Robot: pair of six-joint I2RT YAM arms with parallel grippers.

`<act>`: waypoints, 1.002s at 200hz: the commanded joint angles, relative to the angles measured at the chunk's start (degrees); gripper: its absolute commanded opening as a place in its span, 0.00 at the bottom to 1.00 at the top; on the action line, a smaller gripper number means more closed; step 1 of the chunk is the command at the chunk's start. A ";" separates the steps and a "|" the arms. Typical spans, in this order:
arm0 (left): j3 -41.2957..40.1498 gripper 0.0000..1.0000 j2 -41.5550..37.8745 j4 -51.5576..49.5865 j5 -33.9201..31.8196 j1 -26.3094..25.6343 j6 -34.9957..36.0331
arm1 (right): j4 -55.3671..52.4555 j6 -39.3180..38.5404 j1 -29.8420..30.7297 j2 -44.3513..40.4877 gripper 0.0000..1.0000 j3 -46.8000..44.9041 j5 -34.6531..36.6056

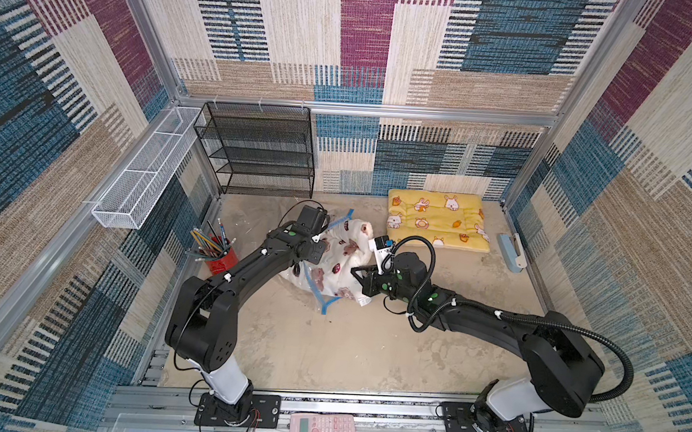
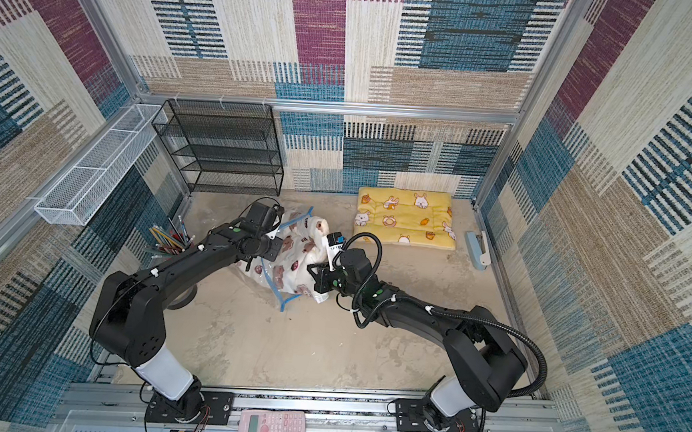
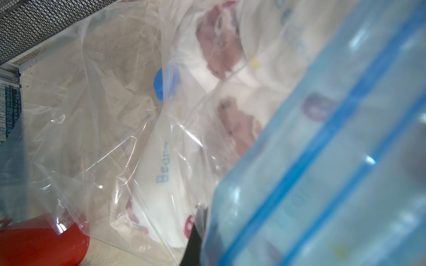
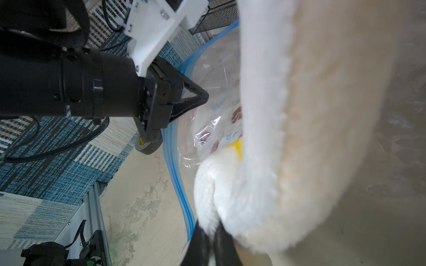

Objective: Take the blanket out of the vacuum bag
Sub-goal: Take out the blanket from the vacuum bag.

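While the right gripper (image 4: 211, 239) sits clamped, both dark fingers (image 4: 198, 241) squeezed onto a fold of the white fleece blanket (image 4: 265, 115), the left gripper (image 4: 202, 97) is drawn to a point on the mouth of the vacuum bag (image 3: 92, 115), right at its blue zip-seal strip (image 4: 178, 184); that strip hangs so close to the left wrist camera that it blurs across much of the view; between the two arms the blanket bulges out of the open mouth (brown bear prints all over it), one thick fleecy roll arching up from the right gripper's pinch, the rest showing through crinkled clear plastic; the round blue valve cap (image 3: 159, 84) shows through the film, beside the bundle; in both top views bag and blanket lie together mid-way across the table (image 1: 326, 349), near the back, the zip strip looping around the near side of the heap; a red cup of pencils (image 1: 218, 258) stands just beside the bag on the left arm's side; a yellow bunny-print pad (image 1: 436, 219) lies apart toward the back right corner; the black mesh shelf (image 1: 257, 148) stands against the back wall behind the bag.
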 commanded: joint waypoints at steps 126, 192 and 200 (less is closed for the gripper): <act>0.43 0.00 1.85 3.24 3.17 -1.24 0.04 | -12.08 0.81 0.02 -5.25 0.00 5.45 0.57; 0.46 0.00 1.76 3.60 0.43 -1.20 0.57 | -15.75 0.17 -0.04 -11.49 0.00 6.94 -3.50; 0.51 0.00 1.78 3.60 0.32 -1.24 0.57 | -16.07 0.13 -0.02 -11.82 0.00 6.94 -3.74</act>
